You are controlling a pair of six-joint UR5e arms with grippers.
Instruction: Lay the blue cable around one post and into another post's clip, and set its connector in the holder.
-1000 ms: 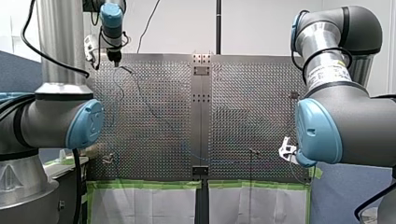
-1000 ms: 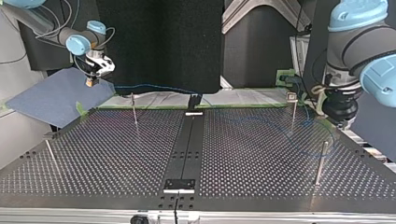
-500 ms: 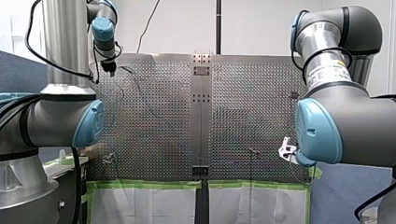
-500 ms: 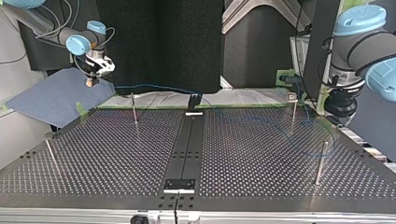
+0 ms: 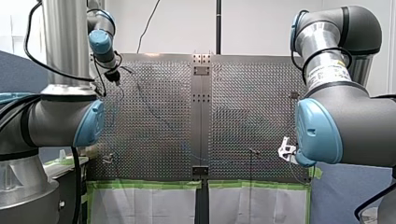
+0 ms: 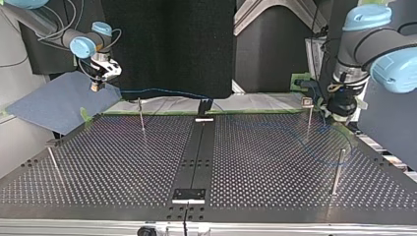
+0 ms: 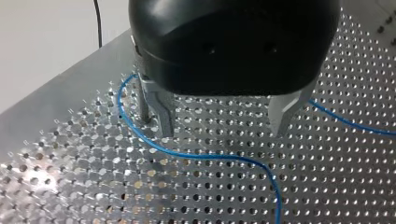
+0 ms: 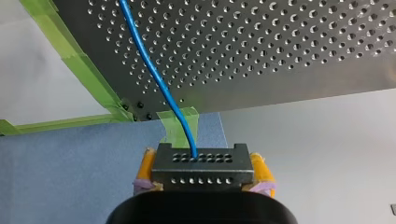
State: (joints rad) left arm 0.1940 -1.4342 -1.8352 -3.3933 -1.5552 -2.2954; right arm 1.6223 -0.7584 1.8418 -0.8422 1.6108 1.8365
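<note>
In the left wrist view, the black body of my left gripper [image 7: 223, 133] hides the top of the thin post [image 7: 144, 102] beside one finger. The blue cable [image 7: 205, 156] leaves that view in two places, so its ends are cut off. In the right wrist view, the connector [image 8: 203, 165] sits between the fingers of my right gripper [image 8: 204, 176]. Its yellow pads [image 8: 145, 169] peek out at the sides, and its black body shows below. In the front view, the cable is too thin to follow across the table [image 5: 243, 93]. My right arm [image 5: 345, 126] hides part of the table's right edge.
</note>
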